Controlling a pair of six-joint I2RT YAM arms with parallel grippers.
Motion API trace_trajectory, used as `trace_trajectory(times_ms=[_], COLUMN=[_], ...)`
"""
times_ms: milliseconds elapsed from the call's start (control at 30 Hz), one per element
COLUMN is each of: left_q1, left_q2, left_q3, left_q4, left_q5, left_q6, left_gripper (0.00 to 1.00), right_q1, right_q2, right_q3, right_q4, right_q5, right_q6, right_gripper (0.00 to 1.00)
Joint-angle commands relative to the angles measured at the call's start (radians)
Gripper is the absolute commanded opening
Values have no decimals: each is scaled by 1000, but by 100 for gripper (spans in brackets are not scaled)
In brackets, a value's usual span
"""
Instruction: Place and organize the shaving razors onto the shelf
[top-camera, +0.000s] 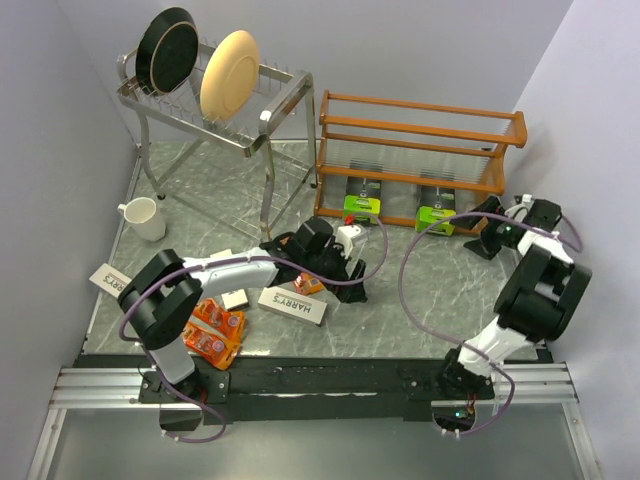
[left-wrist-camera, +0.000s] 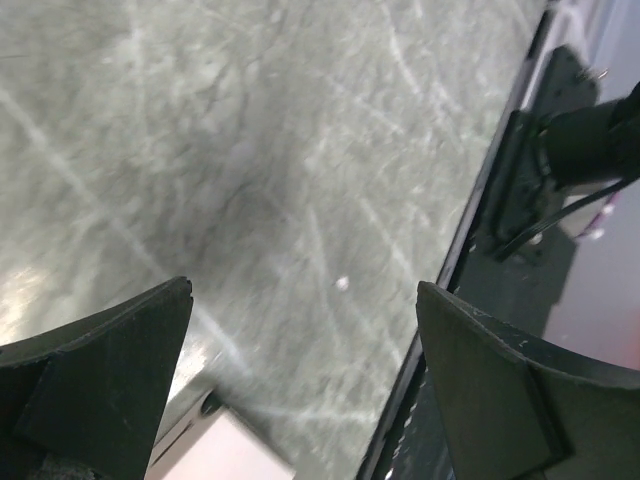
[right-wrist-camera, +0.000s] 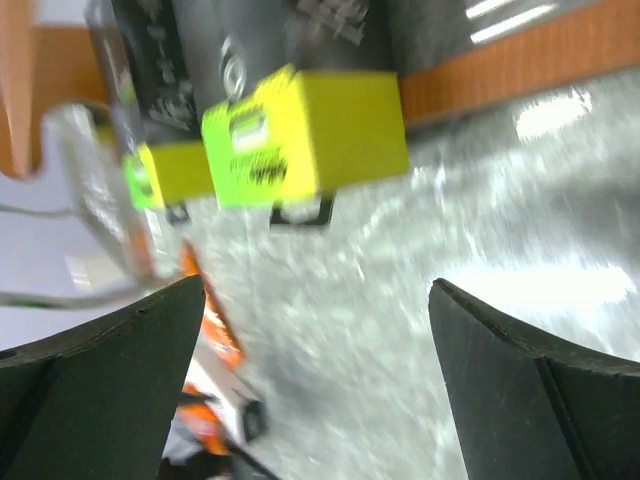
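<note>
Taking twelve o'clock as the far wall in the overhead view, the left fingers (top-camera: 338, 268) hung wide apart and empty over bare table (top-camera: 420, 300). The nearest pick was probably the long white Harry's box (top-camera: 292, 306) at their seven o'clock. It would go best with the fingers straddling its narrow width near mid-length, square to the long sides. The box should be lifted straight up before swinging, to clear the single orange pack (top-camera: 308, 285) just beside it. It could then be laid along the rails of a free tier on the wooden shelf (top-camera: 420, 105) at one o'clock, kept with its own kind.

Counting from the left:
- A second Harry's box (top-camera: 110, 278) lay at the table's nine-o'clock edge.
- One white mug (top-camera: 143, 218) stood just beyond it.
- One silver rack (top-camera: 250, 140) stood at eleven o'clock, carrying two plates.
- A cluster of orange packs (top-camera: 215, 330) lay at seven o'clock. There were at least two, but they overlapped too much to count.
- A third Harry's box (top-camera: 235, 298), partly hidden by the left arm, lay beside that cluster.
- Two black-and-lime packs appeared to sit in the shelf's lowest tier, the left lime pack (top-camera: 362, 203) and the right lime pack (top-camera: 435, 212).

The right fingers (top-camera: 480, 238), likewise apart and holding nothing, hung near the right lime pack's three o'clock.
</note>
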Motion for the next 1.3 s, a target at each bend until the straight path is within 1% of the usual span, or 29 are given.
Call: trace_trajectory(times_ms=[0,33,67,100,133,167,200,300,333,367,400,433,467,533,567,600,633,667,700,733,767,800,900,967,1000,1100,1200,1233,1267], left_q1=[36,54,76,123,143,162,195,249,262,278,327,349,367,401,407,413,424,455,548,593,629,677,703,728,763,818,849,857,864], left_q2=[-116,-136,-181,-207,-233,-285,-313,-394,-419,-472,-501,-527,-578,-629,-675,-696,-740,-759,-775,-788,-792,-795,-851,-879,-882,-903,-946,-962,-966], left_q3=[62,58,53,43,40,35,30,39,30,8,-3,-13,-20,-34,-52,-63,-74,-85,-82,-73,-42,-33,-34,-30,-26,-26,-40,-40,-40], left_q4=[-161,-184,-210,-255,-284,-312,-374,-515,-566,-579,-593,-609,-610,-588,-550,-528,-502,-457,-446,-441,-461,-470,-446,-435,-436,-435,-430,-439,-444], left_q5=[-51,-50,-24,-1,8,15,24,59,38,19,15,9,-5,-60,-88,-111,-140,-124,-108,-128,-136,-143,-171,-163,-160,-147,-134,-128,-125], left_q6=[159,209,231,254,327,358,383,547,617,639,663,699,700,661,639,616,558,526,492,414,389,378,381,354,326,293,286,285,250], left_gripper=[100,100,99,99,99,99,99,99,100,99,99,99,99,99,99,100,99,100,99,99,99,99,99,100,99,100,100,99,100], right_q1=[-8,-8,-7,1,7,18,36,180,282,333,404,553,661,832,1009,1073,1136,1223,1248,1262,1282,1344,1433,1458,1487,1523,1527,1527,1527], right_q2=[-204,-308,-363,-418,-525,-577,-680,-794,-810,-822,-836,-839,-842,-836,-826,-775,-735,-688,-598,-567,-544,-507,-438,-395,-358,-292,-215,-201,-189], right_q3=[-8,-27,-39,-50,-63,-65,-62,-33,-24,-21,-18,-19,-27,-57,-71,-74,-61,-42,-19,10,12,10,-40,-53,-60,-67,-62,-62,-61], right_q4=[-271,-307,-372,-400,-428,-483,-499,-490,-479,-462,-451,-433,-383,-320,-240,-221,-209,-189,-184,-172,-113,-88,41,107,119,136,162,173,187], right_q5=[69,68,65,51,34,8,-4,10,4,-6,-9,35,71,170,285,310,328,350,318,291,296,330,416,448,463,526,600,614,620], right_q6=[-366,-431,-492,-601,-652,-707,-777,-763,-758,-758,-778,-786,-790,-775,-743,-740,-734,-680,-663,-654,-605,-614,-593,-541,-536,-530,-488,-490,-511], right_gripper=[100,100,100,100,100,100,100,100,100,100,100,100,100,100,100,100,100,100,100,100,100,100,100,100,100,100,100,100,100])
